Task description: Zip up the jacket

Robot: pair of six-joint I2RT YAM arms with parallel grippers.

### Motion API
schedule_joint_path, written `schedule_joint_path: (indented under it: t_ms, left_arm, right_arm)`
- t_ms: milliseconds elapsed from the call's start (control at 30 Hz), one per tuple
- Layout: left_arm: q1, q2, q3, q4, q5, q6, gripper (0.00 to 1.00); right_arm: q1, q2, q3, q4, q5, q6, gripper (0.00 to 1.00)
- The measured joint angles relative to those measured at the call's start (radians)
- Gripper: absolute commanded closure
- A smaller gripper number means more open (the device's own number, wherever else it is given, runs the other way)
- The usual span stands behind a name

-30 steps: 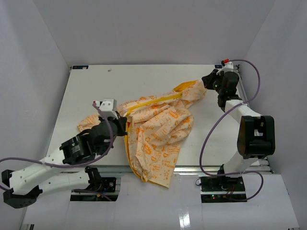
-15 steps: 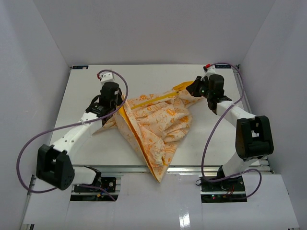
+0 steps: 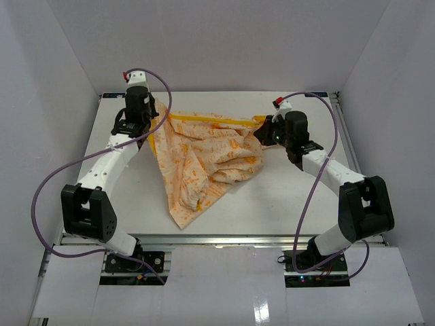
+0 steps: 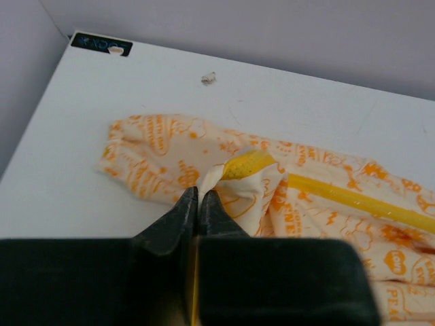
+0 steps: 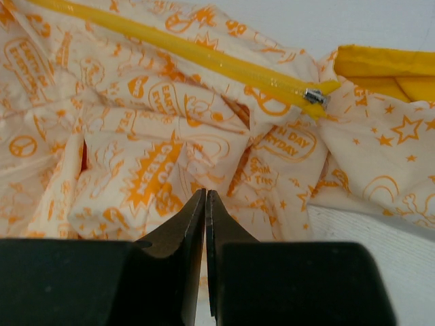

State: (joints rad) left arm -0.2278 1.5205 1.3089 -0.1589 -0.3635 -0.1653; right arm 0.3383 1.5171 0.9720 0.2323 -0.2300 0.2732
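The jacket [image 3: 204, 156], cream-white with orange print, lies stretched across the back of the table, its lower part trailing toward the front edge. Its yellow zipper edge [image 3: 211, 119] runs along the top between the two grippers. My left gripper [image 3: 155, 126] is shut on the jacket's left end; in the left wrist view [image 4: 198, 193] the closed tips pinch a cream fold beside yellow lining [image 4: 248, 164]. My right gripper [image 3: 262, 134] is shut and empty above the jacket's right part; in the right wrist view [image 5: 205, 193] the closed tips hover above printed fabric. The metal zipper slider [image 5: 314, 96] lies just beyond.
White enclosure walls stand at the left, back and right. A black label [image 4: 102, 44] marks the table's back left corner, with a small scrap [image 4: 209, 79] near it. Purple cables [image 3: 41, 197] loop off both arms.
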Motion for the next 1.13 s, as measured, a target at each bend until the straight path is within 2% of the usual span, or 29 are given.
schedule_joint_path:
  t_ms: [33, 67, 100, 167, 200, 233, 300, 433, 533, 700, 800, 967, 1133]
  left_arm:
    - [0.021, 0.003, 0.017, -0.006, 0.011, 0.007, 0.61]
    - [0.035, 0.004, 0.036, -0.015, 0.030, 0.014, 0.43]
    - [0.039, 0.004, 0.049, -0.019, 0.049, 0.021, 0.35]
    - [0.037, -0.005, 0.059, -0.020, 0.106, 0.018, 0.14]
    - [0.034, -0.017, 0.053, -0.022, 0.136, 0.015, 0.10]
    - [0.030, -0.033, 0.039, -0.027, 0.167, 0.012, 0.04]
    - [0.023, -0.074, 0.012, -0.048, 0.215, 0.004, 0.02]
    - [0.018, -0.161, -0.012, -0.108, 0.312, -0.034, 0.02]
    - [0.005, -0.273, -0.069, -0.115, 0.411, -0.094, 0.02]
    - [-0.123, -0.551, -0.330, -0.009, 0.563, -0.205, 0.02]
    - [-0.203, -0.664, -0.467, 0.037, 0.598, -0.251, 0.02]
    - [-0.253, -0.754, -0.657, 0.153, 0.629, -0.314, 0.02]
    - [-0.261, -0.795, -0.719, 0.193, 0.638, -0.318, 0.02]
  right_arm:
    - [0.002, -0.010, -0.009, -0.003, 0.003, -0.002, 0.87]
    - [0.004, -0.022, -0.019, -0.008, 0.008, -0.004, 0.80]
    - [0.007, -0.034, -0.025, -0.014, 0.013, -0.008, 0.72]
    - [0.015, -0.050, -0.029, -0.029, 0.025, -0.019, 0.61]
    - [0.021, -0.056, -0.029, -0.039, 0.034, -0.023, 0.56]
    - [0.028, -0.063, -0.029, -0.055, 0.049, -0.026, 0.45]
    - [0.052, -0.073, -0.029, -0.087, 0.079, -0.038, 0.10]
    - [0.112, -0.118, -0.032, -0.168, 0.156, -0.053, 0.10]
    - [0.159, -0.223, -0.036, -0.239, 0.231, -0.046, 0.10]
    - [0.231, -0.432, -0.047, -0.345, 0.323, -0.034, 0.10]
    - [0.267, -0.543, -0.077, -0.398, 0.364, -0.024, 0.10]
    - [0.282, -0.668, -0.145, -0.462, 0.379, -0.023, 0.10]
    - [0.283, -0.789, -0.253, -0.463, 0.364, -0.027, 0.10]
